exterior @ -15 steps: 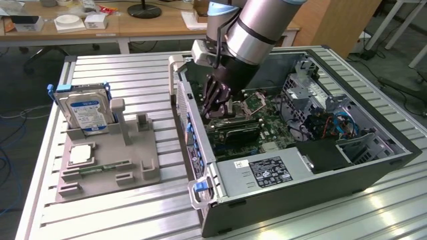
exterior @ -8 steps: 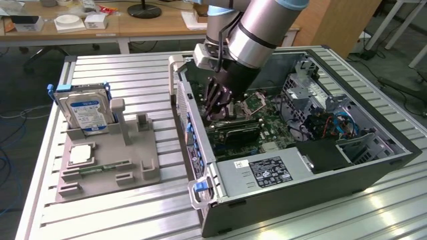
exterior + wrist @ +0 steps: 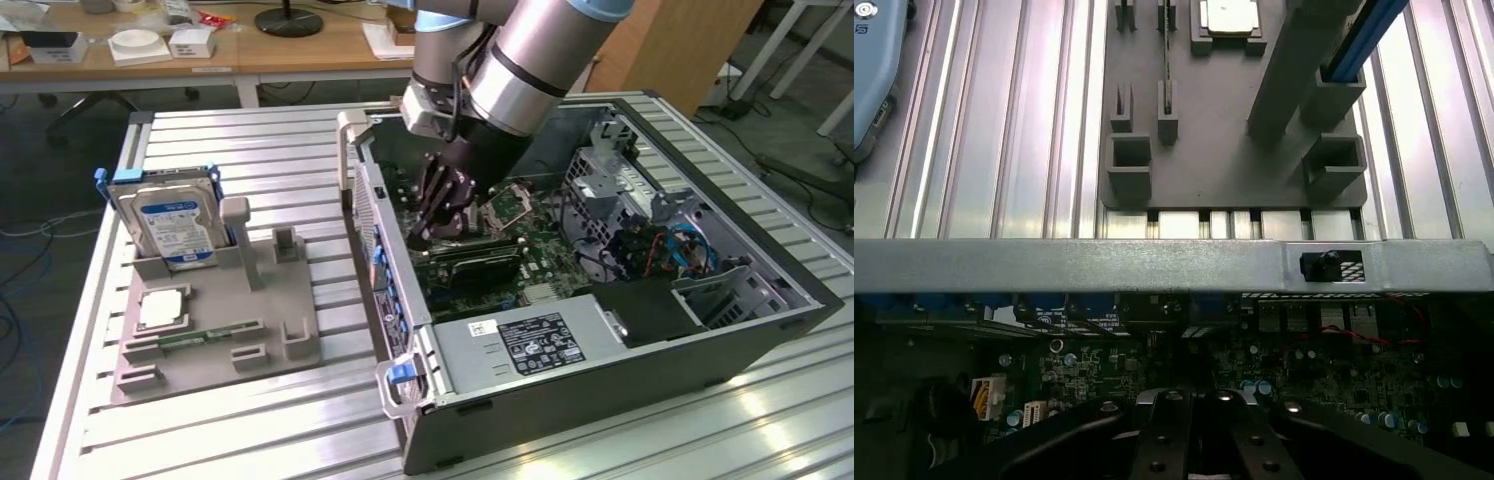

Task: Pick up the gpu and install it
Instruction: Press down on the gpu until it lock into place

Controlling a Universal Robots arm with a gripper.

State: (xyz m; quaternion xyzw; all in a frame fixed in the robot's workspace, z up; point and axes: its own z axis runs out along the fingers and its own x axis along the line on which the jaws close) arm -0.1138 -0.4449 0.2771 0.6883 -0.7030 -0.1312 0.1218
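My gripper: jaws shut, centre of the exterior frame, inside the open computer case, over the motherboard.

Gpu: one, dark card below my fingertips; whether I grip it or it sits seated, I cannot tell. Judged stiff, light, fragile; hold by its edges.

Lower left: one grey fixture tray on the worktop, carrying one hard drive, one memory stick.

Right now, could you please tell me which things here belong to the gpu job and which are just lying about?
Job: gripper, shut, inside the computer case; gpu, beside its tips, whether gripped or seated on the motherboard I cannot tell.
Lying about: hard drive, memory stick and processor chip on the grey holder.
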